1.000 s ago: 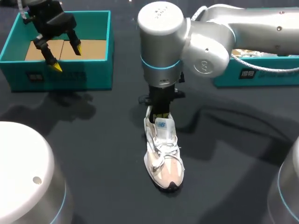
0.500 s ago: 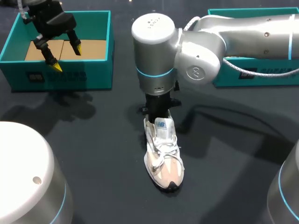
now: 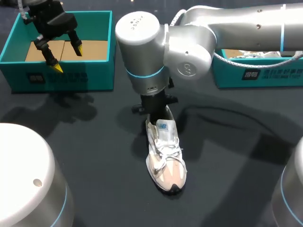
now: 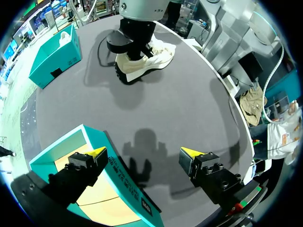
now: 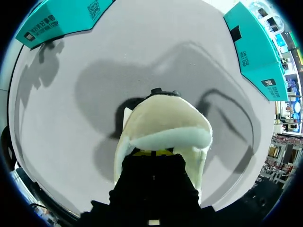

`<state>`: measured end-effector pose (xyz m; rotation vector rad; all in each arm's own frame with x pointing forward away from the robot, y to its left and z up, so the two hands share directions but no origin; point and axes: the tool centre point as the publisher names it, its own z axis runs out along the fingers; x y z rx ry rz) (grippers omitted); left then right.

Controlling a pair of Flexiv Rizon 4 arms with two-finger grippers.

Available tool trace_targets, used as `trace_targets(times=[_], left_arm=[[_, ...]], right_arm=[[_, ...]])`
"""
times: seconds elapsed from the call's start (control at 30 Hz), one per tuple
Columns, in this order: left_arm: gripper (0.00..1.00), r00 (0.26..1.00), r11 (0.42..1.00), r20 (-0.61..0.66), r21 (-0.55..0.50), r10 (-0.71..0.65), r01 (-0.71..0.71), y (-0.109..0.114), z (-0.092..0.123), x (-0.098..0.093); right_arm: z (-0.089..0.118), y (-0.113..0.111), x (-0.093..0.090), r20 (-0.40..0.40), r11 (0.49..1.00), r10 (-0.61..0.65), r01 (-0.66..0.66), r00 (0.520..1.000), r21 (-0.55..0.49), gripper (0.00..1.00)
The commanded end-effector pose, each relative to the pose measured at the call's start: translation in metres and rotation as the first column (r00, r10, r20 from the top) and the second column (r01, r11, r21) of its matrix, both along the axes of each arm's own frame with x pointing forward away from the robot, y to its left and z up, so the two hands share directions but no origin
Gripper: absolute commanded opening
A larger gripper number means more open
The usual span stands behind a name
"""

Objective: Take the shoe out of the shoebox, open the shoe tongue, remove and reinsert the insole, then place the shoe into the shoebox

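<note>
Item 1: shoe. White/cream trainer, pinkish toe, white laces. Upright on its sole on the dark bench, outside both boxes. Used as ref. point for all entries below.

Item 2: R gripper. Pushed down into the shoe's heel opening. Black body fills the mouth of the shoe, and the collar padding shows ahead of it in the R wrist view. Apart or together: together. R arm reaches over from the shoe's right, with its big silver joint directly above the heel.

Item 3: L gripper. Well apart from the shoe, beyond its heel and off to its left. Fingers spread wide, nothing between them. One is over the box interior, the other over bare bench just outside the box wall.

Item 4: L shoebox. Teal, open top, tan floor showing. Beyond and left of the shoe, under the L gripper.

Item 5: R shoebox. Teal, beyond and right of the shoe. Pale contents, can't make out what.
</note>
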<state>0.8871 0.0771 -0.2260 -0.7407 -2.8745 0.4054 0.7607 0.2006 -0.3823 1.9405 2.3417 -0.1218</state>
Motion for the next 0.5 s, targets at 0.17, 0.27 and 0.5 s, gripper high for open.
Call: trace_targets(times=[0.17, 0.27, 0.5], left_arm=[[1.00, 1.000, 1.000, 0.001, 0.002, 0.000, 0.000, 0.000, 0.000, -0.001], [1.00, 1.000, 1.000, 0.001, 0.002, 0.000, 0.000, 0.000, 0.000, -0.001], [1.00, 1.000, 1.000, 0.001, 0.002, 0.000, 0.000, 0.000, 0.000, -0.001]], right_arm=[[-0.044, -0.007, -0.002, -0.112, 0.996, -0.019, 0.029, 0.994, 0.085, 0.00], [-0.038, -0.010, -0.015, -0.119, 0.995, -0.048, 0.057, 0.992, 0.081, 0.00], [-0.007, -0.010, -0.029, -0.081, 0.996, -0.061, 0.066, 0.995, 0.055, 0.00]])
